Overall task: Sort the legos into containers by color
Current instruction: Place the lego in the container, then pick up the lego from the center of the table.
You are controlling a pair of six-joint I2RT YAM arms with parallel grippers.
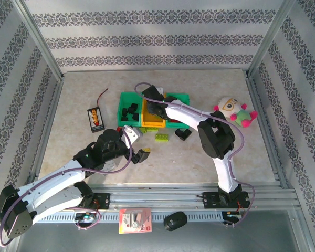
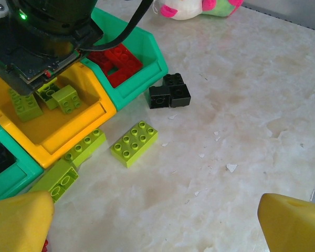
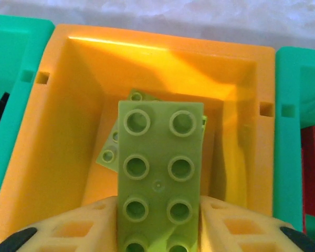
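**Lime brick held over the orange bin**

Nearest us, the left gripper (image 2: 157, 223) hangs spread wide above the table (image 2: 241, 131). Beyond it, loose lime bricks (image 2: 134, 142) and black bricks (image 2: 169, 92) lie just before the bins, mid-table. The right gripper (image 3: 158, 226) pinches a lime brick (image 3: 158, 173) over the orange bin (image 3: 68, 105), which stands between two teal bins (image 1: 127, 95).

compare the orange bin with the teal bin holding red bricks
The orange bin is orange-yellow; the teal bin is green. The orange bin holds lime bricks, the teal bin red bricks. The orange bin stands mid-row, the teal bin at the right end. Both are open-topped, alike in shape, standing side by side.
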